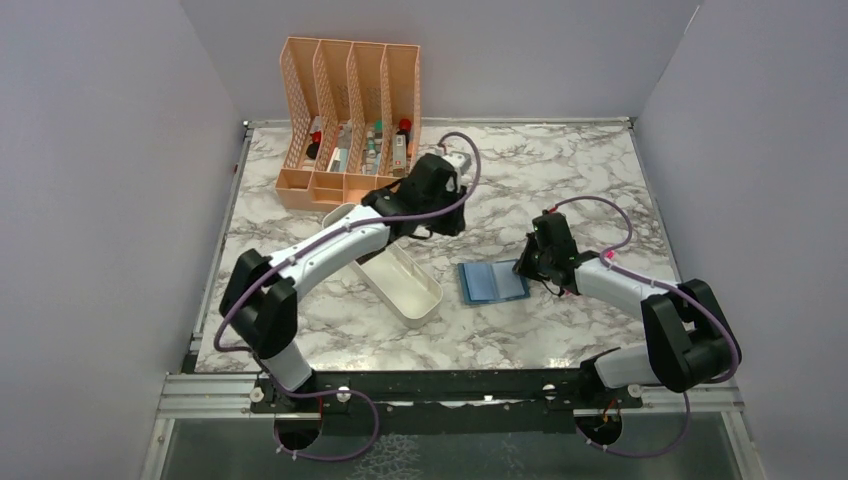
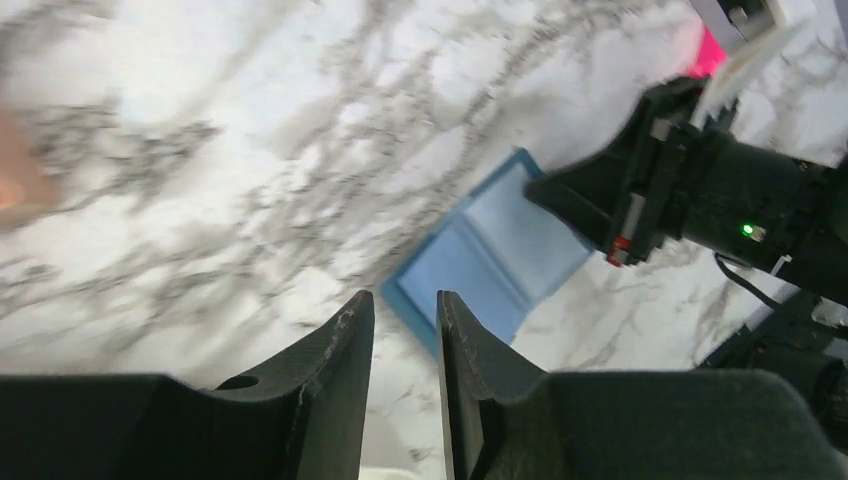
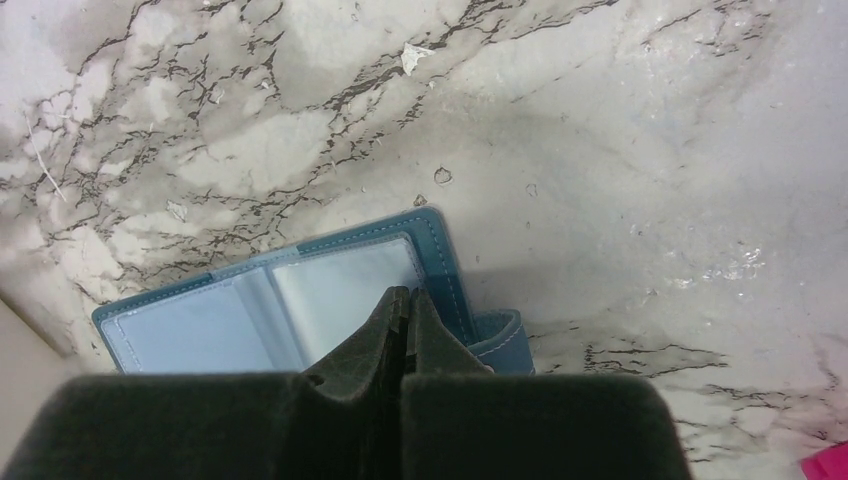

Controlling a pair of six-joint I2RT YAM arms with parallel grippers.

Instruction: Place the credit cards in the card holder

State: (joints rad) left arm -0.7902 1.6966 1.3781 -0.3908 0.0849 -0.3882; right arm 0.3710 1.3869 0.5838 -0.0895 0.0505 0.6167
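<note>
No legible text, label or number anywhere (bottle labels too small).

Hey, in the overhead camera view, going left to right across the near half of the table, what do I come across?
white tray → card holder, lying open → right claw, at the holder's right edge.
</note>
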